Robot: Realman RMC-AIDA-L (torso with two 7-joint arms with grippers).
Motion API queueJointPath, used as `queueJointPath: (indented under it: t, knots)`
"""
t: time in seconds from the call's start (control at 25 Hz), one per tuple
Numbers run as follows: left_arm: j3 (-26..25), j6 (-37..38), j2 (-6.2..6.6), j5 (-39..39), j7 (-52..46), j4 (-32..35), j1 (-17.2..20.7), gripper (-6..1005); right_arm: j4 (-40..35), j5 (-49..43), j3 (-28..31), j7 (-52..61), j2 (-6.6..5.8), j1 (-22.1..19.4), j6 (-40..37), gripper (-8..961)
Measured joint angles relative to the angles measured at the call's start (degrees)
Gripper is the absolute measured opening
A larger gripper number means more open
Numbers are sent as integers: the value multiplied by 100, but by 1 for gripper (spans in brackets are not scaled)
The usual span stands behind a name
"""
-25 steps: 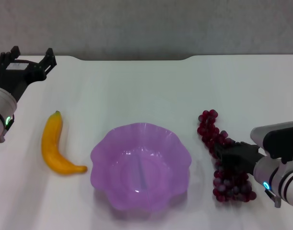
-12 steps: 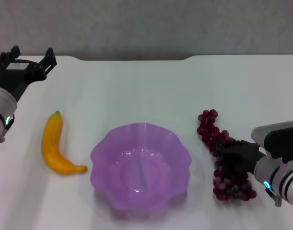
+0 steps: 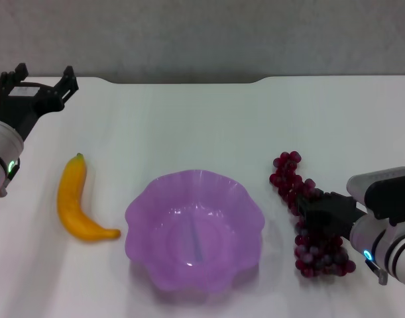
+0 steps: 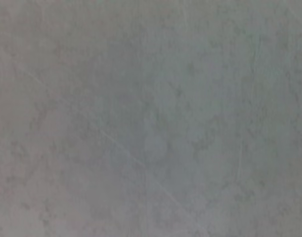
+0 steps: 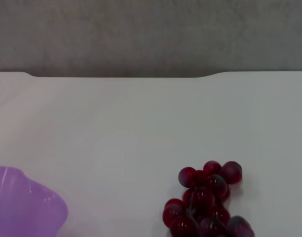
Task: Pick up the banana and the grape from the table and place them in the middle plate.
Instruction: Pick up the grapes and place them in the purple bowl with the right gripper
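White table (image 3: 189, 126) carries the grape (image 3: 311, 218) running near-to-far, right gripper (image 3: 321, 217) fingers clamped across its middle.

Soft, even overhead light is washing the white table (image 3: 189, 119) bright, throwing only faint shadows under the middle plate (image 3: 195, 228). The left wrist view is showing nothing but a dim grey blur.

banana (image 3: 75, 202) left of plate (image 3: 194, 228), grapes (image 3: 307, 218) right
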Motion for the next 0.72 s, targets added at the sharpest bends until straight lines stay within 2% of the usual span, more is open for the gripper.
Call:
queueJointPath:
  t: [0.72]
  knots:
    - [-5, 12, 0, -3, 0, 0, 22, 881, 0, -1, 25, 75, 3, -34, -87, 349]
